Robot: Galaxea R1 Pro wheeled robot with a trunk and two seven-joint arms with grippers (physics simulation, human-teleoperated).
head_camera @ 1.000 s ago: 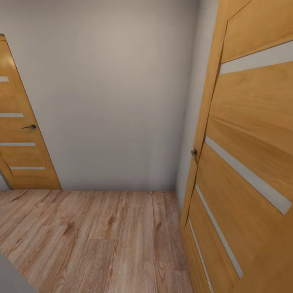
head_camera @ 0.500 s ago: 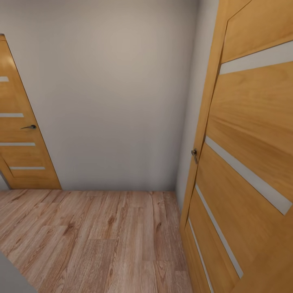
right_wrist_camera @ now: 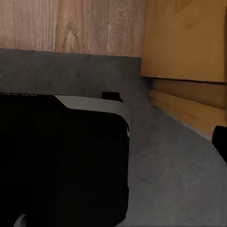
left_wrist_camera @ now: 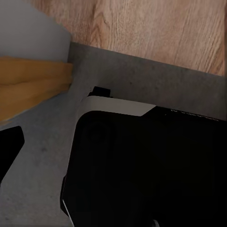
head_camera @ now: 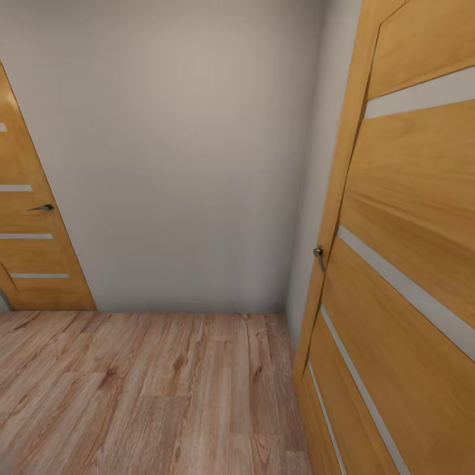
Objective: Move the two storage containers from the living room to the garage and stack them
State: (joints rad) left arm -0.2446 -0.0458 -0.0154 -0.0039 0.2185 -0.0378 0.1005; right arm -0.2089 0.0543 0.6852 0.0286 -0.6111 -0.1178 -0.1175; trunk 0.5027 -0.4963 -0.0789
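Robot in transit, no bins visible. Open door (head_camera: 402,277) close on right, plank floor (head_camera: 152,389) ahead. Steer wide of door edge. Grippers' state: can't tell.

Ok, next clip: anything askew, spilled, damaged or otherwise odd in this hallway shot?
Nothing stands out. The near door at right and the far door at left look intact, the grey wall is unmarked, and the wood plank floor shows no spills or debris.

Robot's black base (left_wrist_camera: 142,165) below both wrist cameras, dark fingertip (left_wrist_camera: 8,146) at frame edge (jaw state unclear)
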